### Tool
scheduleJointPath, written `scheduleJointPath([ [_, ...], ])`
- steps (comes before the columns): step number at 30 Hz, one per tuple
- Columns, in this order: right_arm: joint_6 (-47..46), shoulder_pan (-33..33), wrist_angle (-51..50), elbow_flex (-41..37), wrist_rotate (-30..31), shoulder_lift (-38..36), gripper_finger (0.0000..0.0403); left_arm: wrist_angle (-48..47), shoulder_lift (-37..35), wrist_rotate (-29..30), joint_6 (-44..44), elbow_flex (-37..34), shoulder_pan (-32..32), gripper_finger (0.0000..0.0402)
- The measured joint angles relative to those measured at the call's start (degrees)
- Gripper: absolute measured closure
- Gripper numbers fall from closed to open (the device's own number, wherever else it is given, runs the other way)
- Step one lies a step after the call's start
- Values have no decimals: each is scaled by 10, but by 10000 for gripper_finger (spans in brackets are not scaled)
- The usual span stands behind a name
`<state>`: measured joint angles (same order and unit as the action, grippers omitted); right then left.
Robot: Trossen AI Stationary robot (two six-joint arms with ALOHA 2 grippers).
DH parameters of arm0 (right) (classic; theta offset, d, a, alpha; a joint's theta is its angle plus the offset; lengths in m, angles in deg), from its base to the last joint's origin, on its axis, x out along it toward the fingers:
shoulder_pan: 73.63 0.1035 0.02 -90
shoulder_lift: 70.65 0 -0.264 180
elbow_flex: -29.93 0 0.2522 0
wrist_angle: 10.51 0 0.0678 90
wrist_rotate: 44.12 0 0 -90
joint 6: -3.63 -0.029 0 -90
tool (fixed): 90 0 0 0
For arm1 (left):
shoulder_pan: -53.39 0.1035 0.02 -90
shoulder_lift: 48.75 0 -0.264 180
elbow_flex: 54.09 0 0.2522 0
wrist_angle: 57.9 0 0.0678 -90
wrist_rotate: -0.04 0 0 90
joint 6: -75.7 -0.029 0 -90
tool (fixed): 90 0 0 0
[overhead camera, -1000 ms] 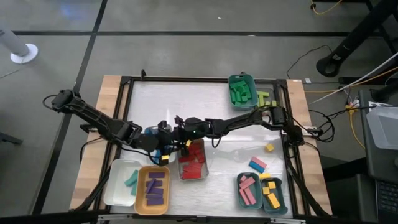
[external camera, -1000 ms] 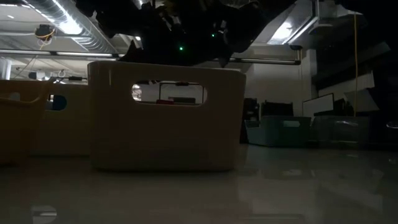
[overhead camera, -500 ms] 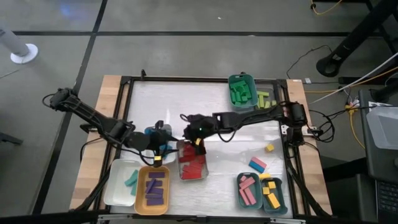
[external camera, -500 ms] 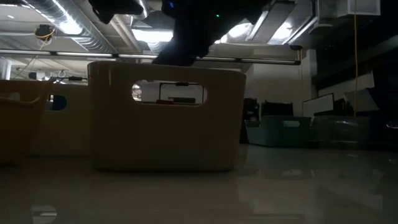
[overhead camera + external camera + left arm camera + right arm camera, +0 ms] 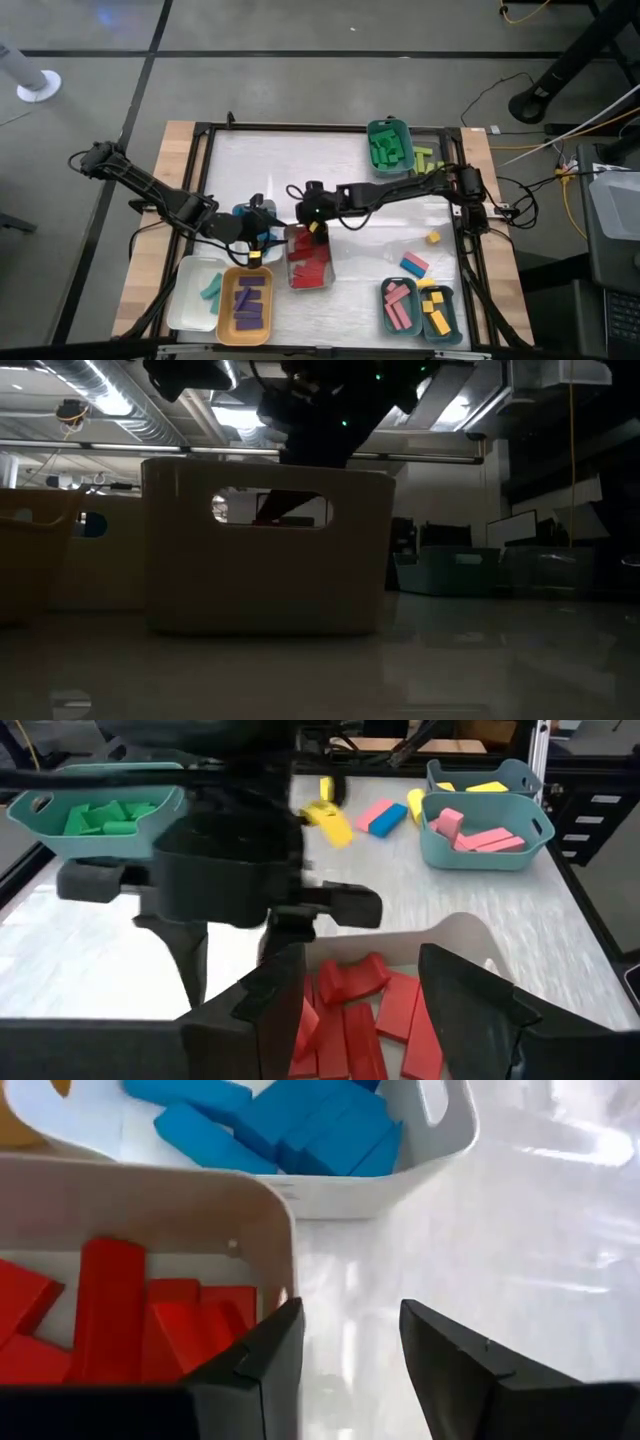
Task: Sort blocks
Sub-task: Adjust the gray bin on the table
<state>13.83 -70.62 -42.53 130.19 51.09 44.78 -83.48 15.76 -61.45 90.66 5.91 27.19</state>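
Red blocks (image 5: 310, 262) lie in a white bin (image 5: 329, 272) near the table's middle. Just left of it a white bin (image 5: 440, 1140) holds blue blocks (image 5: 290, 1125). My right gripper (image 5: 300, 212) hangs open above the table by the red bin's far corner (image 5: 270, 1210), with nothing between its fingers (image 5: 350, 1350). My left gripper (image 5: 268, 236) stands open over the red bin's left side, red blocks (image 5: 370, 1010) below its gap. A yellow block (image 5: 433, 237) and a pink and a blue block (image 5: 414, 264) lie loose on the table at the right.
Near edge: a white tray (image 5: 190, 300) with teal blocks, an orange tray (image 5: 226, 310) with purple ones, teal trays with pink (image 5: 400, 305) and yellow (image 5: 437, 312) blocks. Far right: a green tray (image 5: 388, 145) and lime blocks (image 5: 425, 160). The far left of the table is bare.
My right gripper has tipped from steeply down to a shallower slant, and drawn back a little toward the table's far right. In the low view my right gripper's fingers now show through the bin's handle hole.
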Motion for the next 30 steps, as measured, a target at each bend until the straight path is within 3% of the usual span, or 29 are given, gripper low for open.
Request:
scheduleJointPath([
  [5,-25,-18,-5,1,-77,6,233,-1,0,0,0,0,0,218],
  [14,-24,-15,7,-1,-43,-4,233,-1,0,0,-2,0,0,218],
  [21,-25,-15,-2,-1,-99,-14,233,-1,0,0,-2,0,0,218],
  [30,-24,-15,-21,0,-104,20,233,0,0,1,-1,0,0,218],
])
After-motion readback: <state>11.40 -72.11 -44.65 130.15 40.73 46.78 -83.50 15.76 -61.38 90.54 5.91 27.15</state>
